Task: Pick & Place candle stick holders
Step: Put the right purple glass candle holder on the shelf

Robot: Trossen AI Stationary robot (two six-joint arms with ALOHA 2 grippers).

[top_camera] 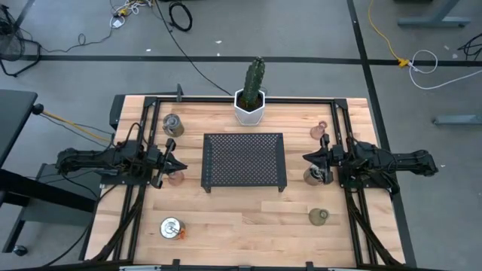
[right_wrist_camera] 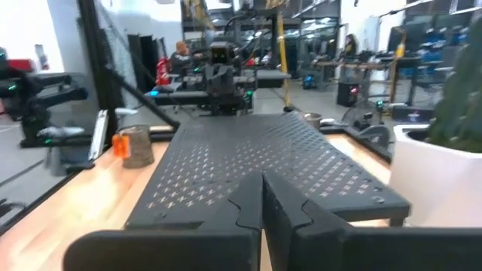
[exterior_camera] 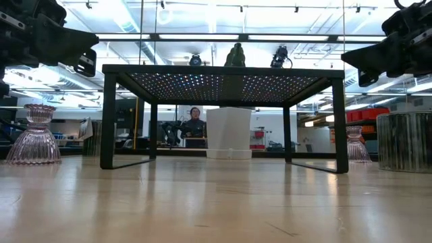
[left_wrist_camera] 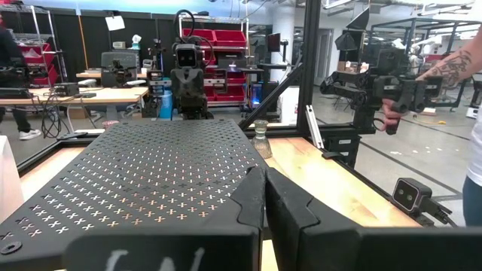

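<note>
Six holders stand on the wooden table around the black mesh tray [top_camera: 244,161]. Silver ones stand at the far left [top_camera: 172,124], near left [top_camera: 172,226] and right [top_camera: 316,177]. A pinkish one [top_camera: 176,178] is beside my left gripper, another pinkish one [top_camera: 319,131] is at the far right, and a greenish one [top_camera: 318,217] is at the near right. My left gripper [top_camera: 181,164] is shut and empty, above the table at the tray's left side. My right gripper [top_camera: 305,157] is shut and empty at the tray's right side, above the right silver holder [exterior_camera: 403,142].
A white hexagonal pot with a cactus [top_camera: 250,105] stands at the far edge behind the tray. Black frame rails [top_camera: 135,211] run along the table's left and right sides. A person's arm [left_wrist_camera: 444,75] shows beyond the table in the left wrist view.
</note>
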